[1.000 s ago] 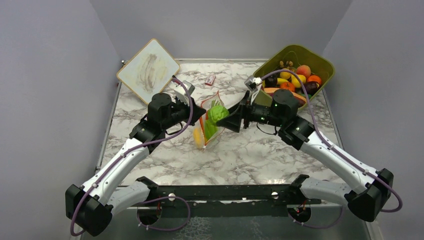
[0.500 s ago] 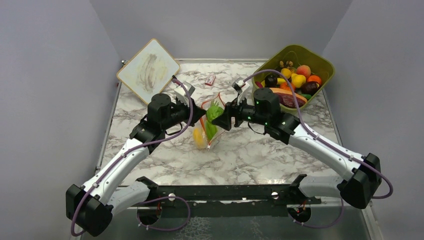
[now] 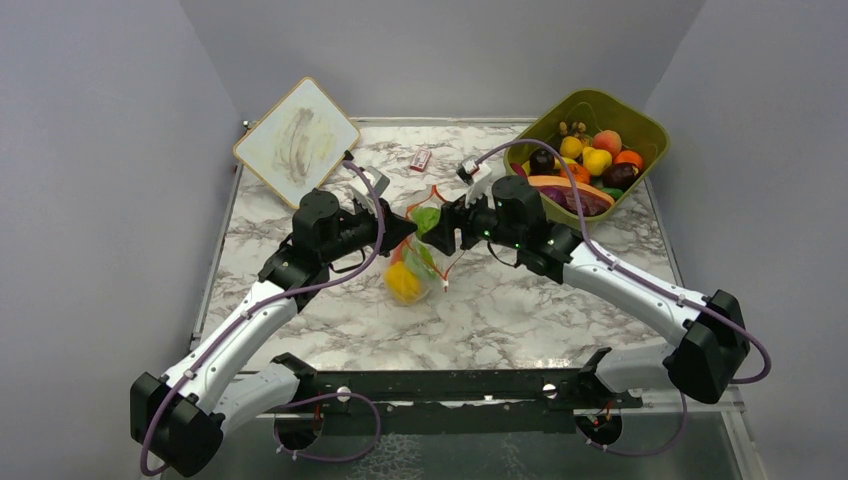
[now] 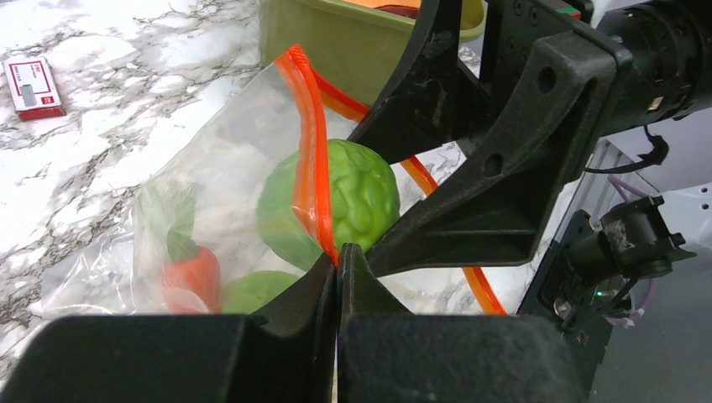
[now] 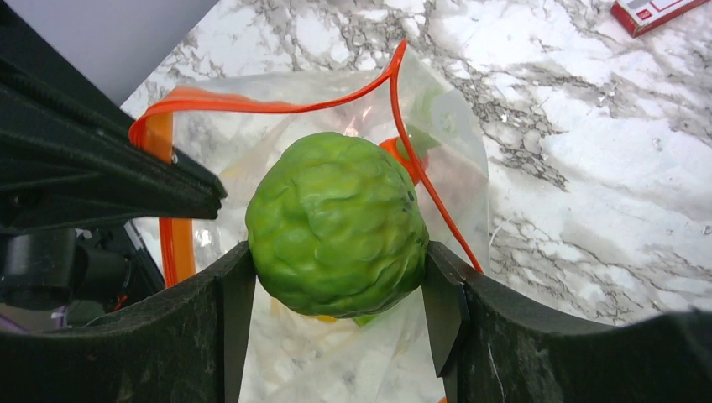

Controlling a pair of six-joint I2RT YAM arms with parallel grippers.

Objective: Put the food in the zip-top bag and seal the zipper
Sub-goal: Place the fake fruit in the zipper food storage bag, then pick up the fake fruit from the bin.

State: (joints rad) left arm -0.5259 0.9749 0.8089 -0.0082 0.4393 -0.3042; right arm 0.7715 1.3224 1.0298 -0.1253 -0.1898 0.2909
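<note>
The clear zip-top bag (image 3: 420, 262) hangs mid-table, mouth up, with yellow (image 3: 403, 283) and orange food (image 4: 193, 273) inside. My left gripper (image 4: 338, 259) is shut on the orange-red zipper (image 4: 306, 134) at the bag's near lip, which holds the mouth open. A bumpy green food (image 5: 336, 222) sits between the jaws of my right gripper (image 5: 337, 260), which is shut on it from both sides. That green food (image 3: 427, 218) is at the bag's mouth, between the two zipper strips (image 5: 252, 105). The right gripper (image 3: 440, 230) faces the left gripper (image 3: 403, 230) across the bag.
An olive-green tub (image 3: 640, 130) with several more toy fruits stands at the back right. A small red-white packet (image 3: 420, 159) lies behind the bag. A tan-rimmed board (image 3: 297, 128) leans at the back left corner.
My right arm has lowered the green food from above the bag into its mouth. The bag hangs about as high as before, with its yellow food still at the bottom. The left gripper keeps its hold.
</note>
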